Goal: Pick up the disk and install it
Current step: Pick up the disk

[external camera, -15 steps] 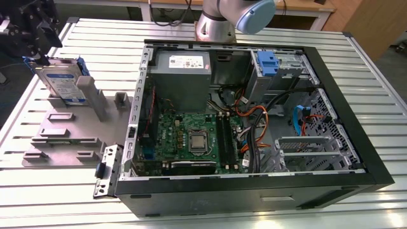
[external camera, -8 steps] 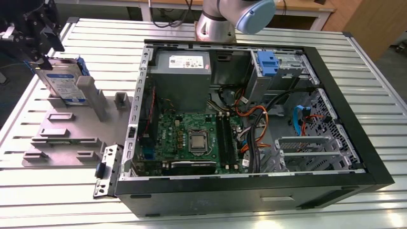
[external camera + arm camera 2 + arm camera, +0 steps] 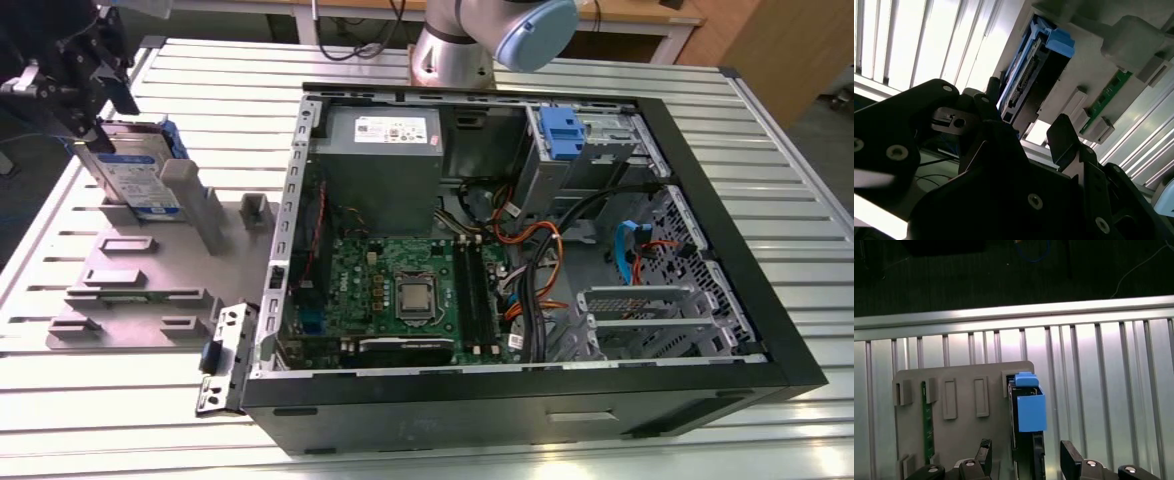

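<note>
**Exterior view:** The robot arm's gripper [image 3: 88, 80] hangs over the disk [image 3: 131, 170]. The disk stands on edge in a slot of the grey rack [image 3: 120, 300], at the exterior view's left. The rack sits on the slatted table [image 3: 747, 120], just beside the open computer case [image 3: 534, 395]. Stood upright, the disk offers its top edge and both flat faces to a grab from above, which is likely why the rack holds it so. The case lies on its side with the cover off, its inside open from above for fitting.

**Second wrist view:** The gripper's two dark fingers [image 3: 1064, 137] are spread apart. The disk [image 3: 1026, 75] lies in line with the gap between them, its blue rail [image 3: 1059, 42] at the far end. A green circuit board [image 3: 1106, 92] sits in a neighbouring slot of the rack.

**First wrist view:** One finger stands on each flat side of the disk's [image 3: 1026, 410] near end, with a gap showing on both sides, so nothing is clamped. Whether the tips reach below the disk's top edge is hard to tell. By the look of it, the pick-up is at the approach: the disk sits in its rack, not yet lifted.
</note>
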Robot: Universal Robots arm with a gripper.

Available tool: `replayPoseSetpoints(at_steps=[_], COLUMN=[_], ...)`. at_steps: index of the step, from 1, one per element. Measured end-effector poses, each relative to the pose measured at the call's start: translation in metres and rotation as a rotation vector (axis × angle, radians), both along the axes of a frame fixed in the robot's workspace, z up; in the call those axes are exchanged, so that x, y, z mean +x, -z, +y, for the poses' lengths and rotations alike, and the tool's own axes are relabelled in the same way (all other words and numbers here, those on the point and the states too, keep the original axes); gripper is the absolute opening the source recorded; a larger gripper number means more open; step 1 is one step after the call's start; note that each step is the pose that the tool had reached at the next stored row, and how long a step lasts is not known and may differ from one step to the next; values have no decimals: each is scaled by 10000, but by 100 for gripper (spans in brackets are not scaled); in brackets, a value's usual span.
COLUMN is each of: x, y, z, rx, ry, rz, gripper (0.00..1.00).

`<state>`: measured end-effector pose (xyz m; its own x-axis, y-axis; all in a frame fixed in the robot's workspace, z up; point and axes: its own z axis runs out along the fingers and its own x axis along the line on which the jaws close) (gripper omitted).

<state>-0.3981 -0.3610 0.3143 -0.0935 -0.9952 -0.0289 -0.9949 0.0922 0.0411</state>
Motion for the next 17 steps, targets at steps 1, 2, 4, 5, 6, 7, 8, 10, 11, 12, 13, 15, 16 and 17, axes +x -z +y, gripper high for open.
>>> replayPoseSetpoints(at_steps=[1, 2, 4, 5, 6, 7, 8, 10, 11, 12, 13, 15, 16, 17], x=[0, 0, 0, 0, 0, 0, 0, 0, 0, 0, 0, 0, 0, 0], y=[15, 30, 47, 56, 69, 85, 97, 113, 113, 113, 114, 115, 115, 115], z=[0, 0, 0, 0, 0, 0, 0, 0, 0, 0, 0, 0, 0, 0], rx=[0, 0, 0, 0, 0, 0, 0, 0, -1, -1, -1, 0, 0, 0], ry=[-5, -10, -14, -15, -16, -17, -18, -19, -20, -20, -19, -19, -20, -19], rz=[0, -1, -1, -1, 0, 0, 0, -1, 1, 2, 2, 0, 0, 0], gripper=[65, 65, 65, 65, 65, 65, 65, 65, 65, 65, 65, 65, 65, 65])
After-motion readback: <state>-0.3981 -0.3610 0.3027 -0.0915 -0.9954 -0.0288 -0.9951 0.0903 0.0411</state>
